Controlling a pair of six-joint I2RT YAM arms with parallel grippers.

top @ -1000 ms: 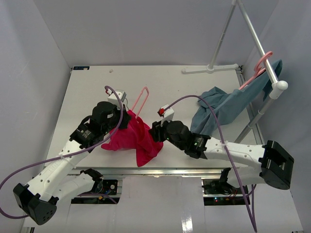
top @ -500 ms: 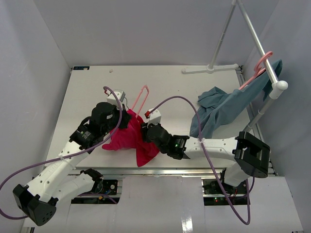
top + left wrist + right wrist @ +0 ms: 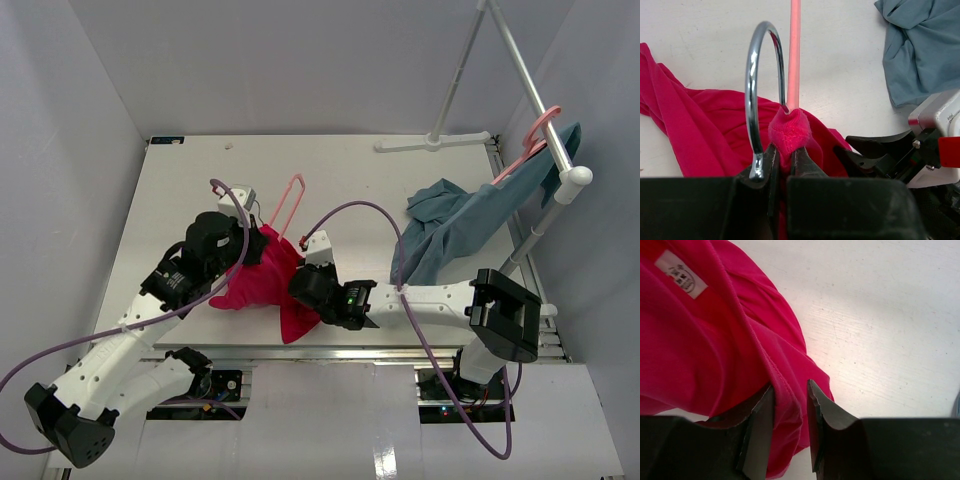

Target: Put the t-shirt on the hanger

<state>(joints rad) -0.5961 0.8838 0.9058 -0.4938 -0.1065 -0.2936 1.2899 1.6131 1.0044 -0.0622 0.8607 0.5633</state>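
Note:
The crimson t-shirt (image 3: 250,285) lies crumpled on the white table between the two arms. My left gripper (image 3: 257,242) is shut on a bunch of its fabric (image 3: 789,131) at the neck of the pale-pink hanger (image 3: 290,205). The hanger's silver hook (image 3: 751,95) curls up beside the left jaw, and its pink bar (image 3: 794,50) runs away from me. My right gripper (image 3: 298,286) is open, and its jaws straddle a fold at the shirt's right edge (image 3: 785,390). The shirt's white label (image 3: 680,274) shows in the right wrist view. The right gripper's fingers (image 3: 875,150) also show in the left wrist view.
A blue-grey garment (image 3: 460,225) hangs on another pink hanger (image 3: 532,140) from the silver-white rack pole (image 3: 530,85) at the right, and its lower part is piled on the table. The rack's foot (image 3: 430,143) stands at the back. Grey walls close in the table.
My right arm has come down and turned, and its gripper has reached the shirt's right edge. My left gripper has stayed put, holding the fabric at the hanger.

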